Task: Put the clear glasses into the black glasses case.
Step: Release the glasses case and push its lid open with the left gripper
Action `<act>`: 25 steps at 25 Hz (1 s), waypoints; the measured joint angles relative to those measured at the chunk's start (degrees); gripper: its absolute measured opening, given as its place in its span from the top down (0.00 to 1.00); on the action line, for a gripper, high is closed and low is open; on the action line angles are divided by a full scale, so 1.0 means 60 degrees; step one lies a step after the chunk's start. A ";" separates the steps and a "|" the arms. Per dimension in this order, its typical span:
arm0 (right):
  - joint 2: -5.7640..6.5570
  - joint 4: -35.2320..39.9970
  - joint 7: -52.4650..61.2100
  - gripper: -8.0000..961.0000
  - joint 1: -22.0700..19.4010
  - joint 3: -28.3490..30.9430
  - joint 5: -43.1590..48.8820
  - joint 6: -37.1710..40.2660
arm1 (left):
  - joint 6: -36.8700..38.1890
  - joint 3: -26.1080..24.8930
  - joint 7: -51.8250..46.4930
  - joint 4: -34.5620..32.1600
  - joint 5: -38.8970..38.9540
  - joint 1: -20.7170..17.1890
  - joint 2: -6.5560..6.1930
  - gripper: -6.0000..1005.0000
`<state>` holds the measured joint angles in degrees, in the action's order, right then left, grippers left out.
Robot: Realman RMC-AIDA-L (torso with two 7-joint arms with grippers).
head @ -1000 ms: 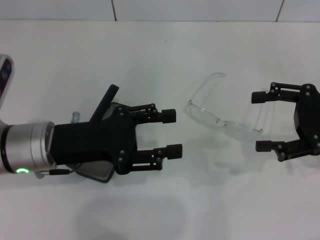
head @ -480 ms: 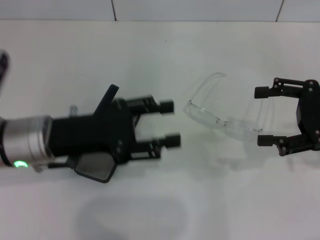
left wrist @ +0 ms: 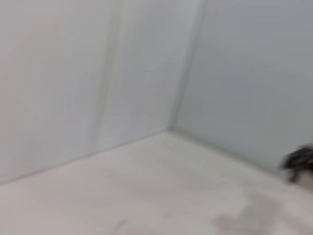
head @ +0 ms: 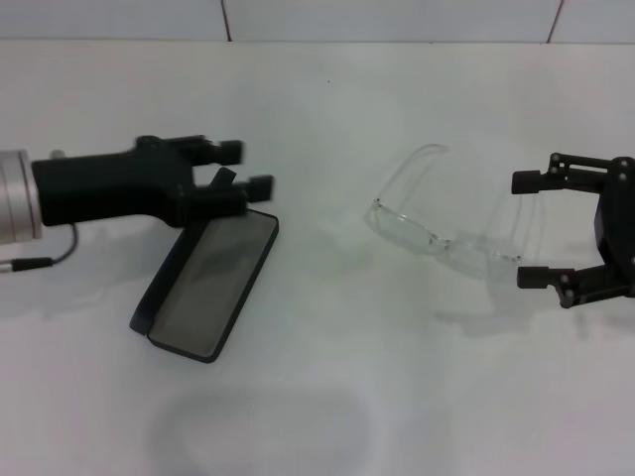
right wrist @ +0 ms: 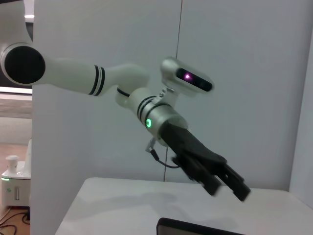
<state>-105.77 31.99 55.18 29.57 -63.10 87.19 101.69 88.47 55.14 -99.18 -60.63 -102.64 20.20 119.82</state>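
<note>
The clear glasses [head: 446,240] lie on the white table right of centre, temple arms unfolded. My right gripper [head: 526,230] is open at their right end, its fingertips on either side of the nearer temple arm without touching it. The black glasses case [head: 210,286] lies open at the left, its grey lining facing up and its lid standing along its left side. My left gripper [head: 246,167] hovers open just behind the case's far end, turned on its side. In the right wrist view the left gripper [right wrist: 226,185] hangs above the case's edge [right wrist: 195,228].
The white table [head: 327,397] ends at a tiled wall [head: 397,18] at the back. The left wrist view shows only blurred white walls and table, with a dark blob [left wrist: 299,162] at one edge.
My left gripper has pulled back to the left and away from me, rolling onto its side and uncovering the open case. The right gripper has drifted slightly right. The glasses have not moved.
</note>
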 joint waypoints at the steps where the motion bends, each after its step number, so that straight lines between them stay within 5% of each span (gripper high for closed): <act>1: 0.0005 0.0001 0.0000 0.08 0.0004 0.0000 0.0000 -0.0001 | -0.0319 0.0049 -0.0436 -0.0192 -0.0261 -0.0045 0.0005 0.29; 8: 0.0016 0.0099 0.0000 0.08 0.0027 0.0000 0.0027 -0.0028 | -0.1288 0.0172 -0.1702 -0.0263 -0.1645 -0.0002 -0.0001 0.29; 25: -0.0073 0.0119 -0.0013 0.08 0.0037 -0.0009 0.0031 -0.0103 | -0.1733 0.0181 -0.1755 -0.0067 -0.2607 -0.0227 0.0007 0.34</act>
<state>-106.21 32.70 55.10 29.79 -63.16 87.37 101.07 78.07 56.23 -109.71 -61.03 -118.29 18.84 119.86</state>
